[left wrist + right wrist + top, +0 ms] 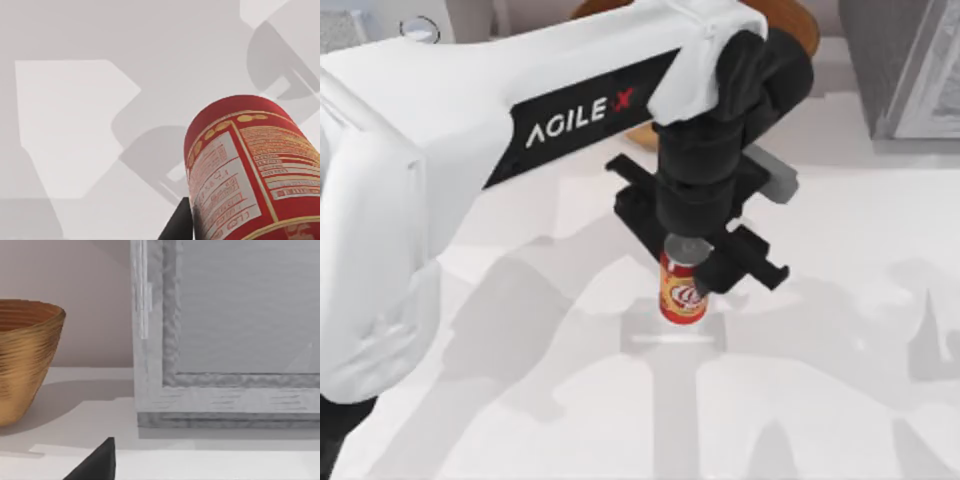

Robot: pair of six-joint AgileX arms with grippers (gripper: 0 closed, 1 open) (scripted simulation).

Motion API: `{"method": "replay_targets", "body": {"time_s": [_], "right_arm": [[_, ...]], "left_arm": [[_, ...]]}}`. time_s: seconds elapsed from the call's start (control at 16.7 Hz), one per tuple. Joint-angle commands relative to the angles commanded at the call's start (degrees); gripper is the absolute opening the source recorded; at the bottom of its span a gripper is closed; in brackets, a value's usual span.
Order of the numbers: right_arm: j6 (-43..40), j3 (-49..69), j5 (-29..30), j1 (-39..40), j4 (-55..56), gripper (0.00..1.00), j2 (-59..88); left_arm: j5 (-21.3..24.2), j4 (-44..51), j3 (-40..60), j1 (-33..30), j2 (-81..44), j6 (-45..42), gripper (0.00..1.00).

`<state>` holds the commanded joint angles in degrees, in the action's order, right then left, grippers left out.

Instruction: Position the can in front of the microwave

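Step in hand, as judged: carrying of the can toward the microwave, seen at the table's far left corner. Can held upright near the table's middle, directly below the left gripper, whose 2 fingers are closed against its top. Next move calls for a steady carry leftward and a level set-down before the microwave's front.

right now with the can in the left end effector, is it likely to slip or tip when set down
The can looks rigid and smooth-walled, so it could slip if the left end effector, closed on it near the silver top, loosens. It is tall for its base, so it may tip if released tilted. On its side it would probably roll across the flat table.
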<state>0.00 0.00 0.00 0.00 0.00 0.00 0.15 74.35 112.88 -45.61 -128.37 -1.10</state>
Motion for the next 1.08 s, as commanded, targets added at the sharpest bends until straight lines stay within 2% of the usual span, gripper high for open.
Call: {"method": "replay_targets", "body": {"time_s": [0.24, 0.42, 0.6, 0.9, 1.08], "right_arm": [[0.0, 0.0, 0.0, 0.0, 0.0, 1.0, 0.0], [0.0, 0.0, 0.0, 0.0, 0.0, 1.0, 0.0], [0.0, 0.0, 0.0, 0.0, 0.0, 1.0, 0.0], [0.0, 0.0, 0.0, 0.0, 0.0, 1.0, 0.0], [0.0, 0.0, 0.0, 0.0, 0.0, 1.0, 0.0]], "left_arm": [[-0.03, -0.1, -0.22, 0.74, -0.3, -0.26, 0.0], [-0.03, -0.05, -0.63, 6.24, 0.03, -1.31, 0.0], [-0.09, -0.11, -1.36, 16.88, 0.8, -3.06, 0.0], [-0.44, -0.19, -3.24, 39.51, 2.4, -6.71, 0.0], [-0.55, -0.38, -4.22, 49.64, 3.42, -8.57, 0.0]]}}
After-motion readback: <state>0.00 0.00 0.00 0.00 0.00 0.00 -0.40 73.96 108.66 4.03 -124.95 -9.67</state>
